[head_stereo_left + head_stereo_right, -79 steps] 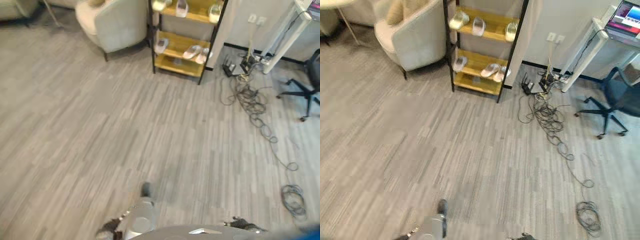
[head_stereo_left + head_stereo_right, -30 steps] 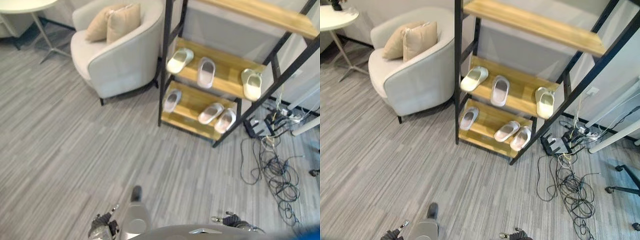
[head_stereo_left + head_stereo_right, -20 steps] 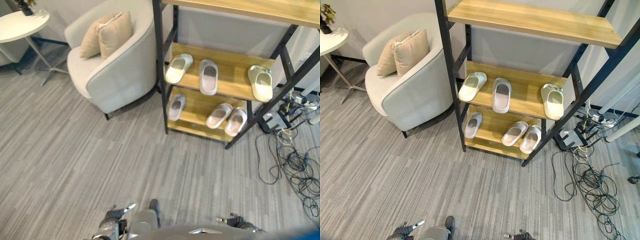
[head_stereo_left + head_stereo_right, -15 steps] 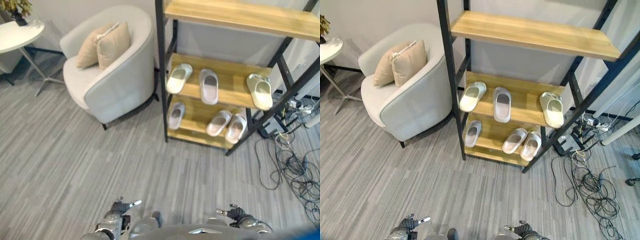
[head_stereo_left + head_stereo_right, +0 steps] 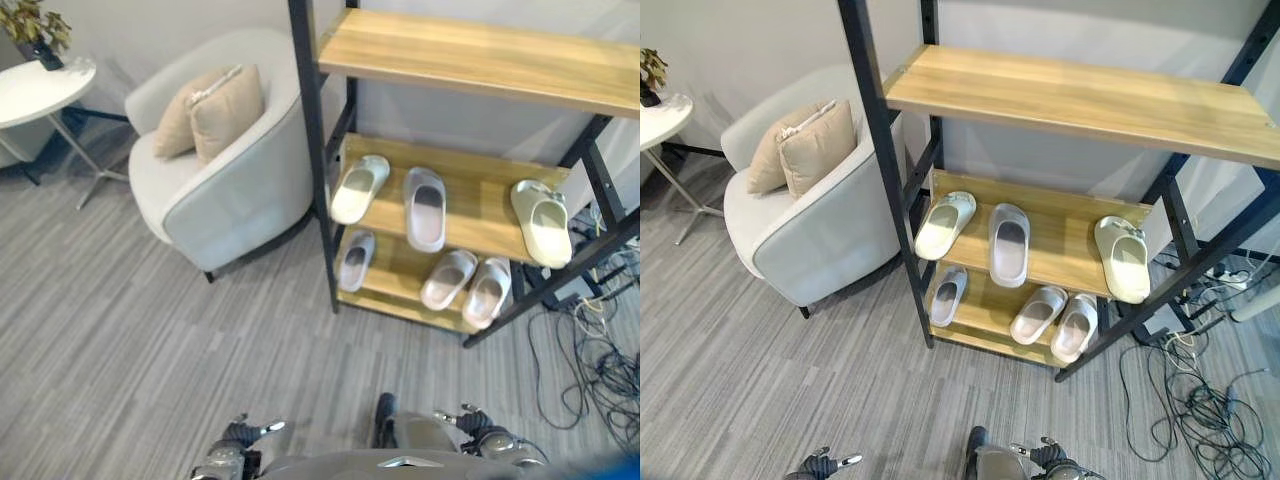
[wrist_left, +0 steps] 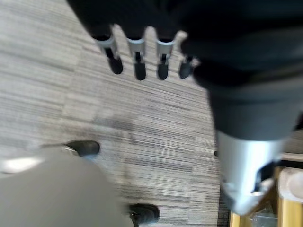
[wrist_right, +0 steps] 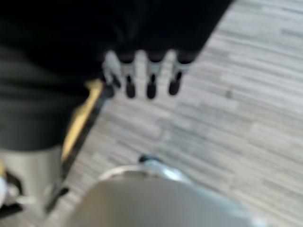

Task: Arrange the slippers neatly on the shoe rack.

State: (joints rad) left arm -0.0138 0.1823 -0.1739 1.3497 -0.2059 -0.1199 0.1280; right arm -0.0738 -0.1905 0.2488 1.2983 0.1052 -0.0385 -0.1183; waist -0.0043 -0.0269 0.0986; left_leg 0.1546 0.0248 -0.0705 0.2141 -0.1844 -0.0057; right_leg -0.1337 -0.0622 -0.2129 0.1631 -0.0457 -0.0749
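Closer now, shoe rack (image 5: 1070, 95) holds six slippers (image 5: 1008, 245); both robot hands (image 6: 142, 56) hang loose-fingered, empty.

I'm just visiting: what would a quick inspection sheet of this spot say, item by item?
Surface: grey plank floor; shoe rack with wooden shelves, top shelf bare.
Job's things: middle shelf holds a cream slipper, a pinkish slipper and a pale green slipper, spaced apart; bottom shelf holds a single slipper and a side-by-side pair.
Clutter: nothing seen.
Hands: left hand and right hand hang over the floor with straight fingers, holding nothing.
Cables: a loose tangle of cables on the floor right of the rack.
Surroundings: armchair with two cushions, small white table with a plant.
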